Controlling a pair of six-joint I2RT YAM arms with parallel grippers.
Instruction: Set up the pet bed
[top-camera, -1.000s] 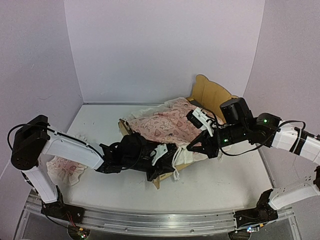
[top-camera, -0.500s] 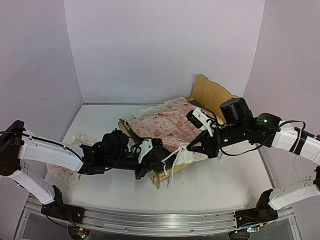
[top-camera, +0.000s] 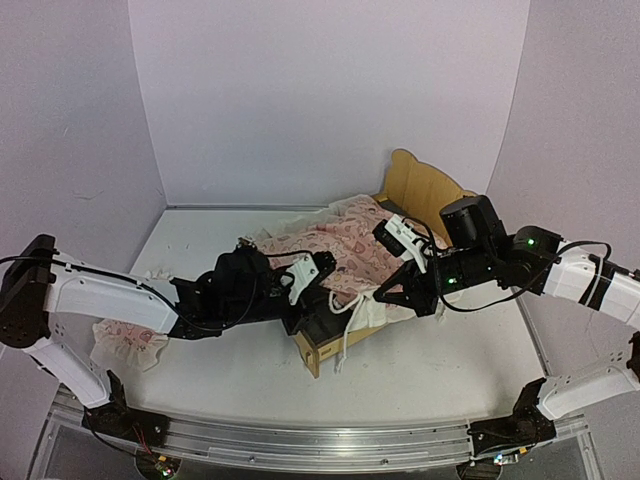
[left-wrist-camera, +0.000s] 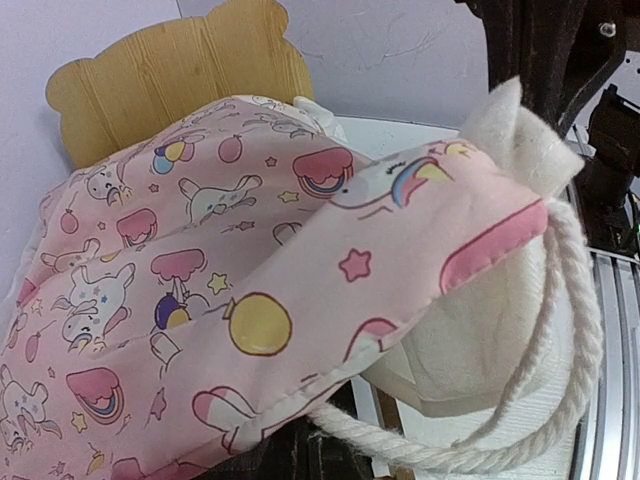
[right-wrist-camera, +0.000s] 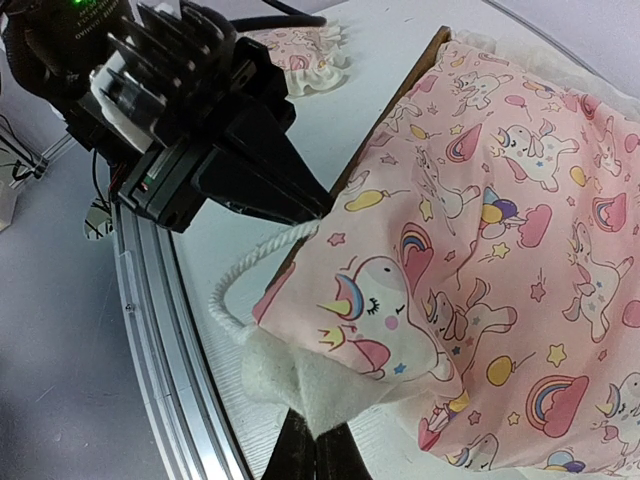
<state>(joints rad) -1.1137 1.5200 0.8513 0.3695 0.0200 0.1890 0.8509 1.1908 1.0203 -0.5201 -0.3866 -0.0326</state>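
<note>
The pet bed (top-camera: 425, 190) of light plywood stands mid-table, headboard (left-wrist-camera: 180, 70) far right, footboard (top-camera: 325, 352) near. A pink unicorn blanket (top-camera: 335, 245) covers it but leaves the mattress pad showing at the foot end. My left gripper (top-camera: 322, 310) is at the foot end, shut under the blanket's hem (left-wrist-camera: 300, 400), where a white cord (left-wrist-camera: 560, 300) loops out. My right gripper (top-camera: 392, 297) is at the bed's right side, shut on the blanket's white fleece corner (right-wrist-camera: 300, 385). The corner in my right gripper hangs by the frame's side rail (right-wrist-camera: 395, 105).
A small pink ruffled pillow (top-camera: 125, 340) lies on the table at the left, behind my left arm, and also shows in the right wrist view (right-wrist-camera: 305, 55). The metal base rail (top-camera: 300, 440) runs along the near edge. Purple walls close the back and sides.
My left gripper first slid left along the footboard, then rose and moved in over the foot end, lifting the cord. The right arm has not moved.
</note>
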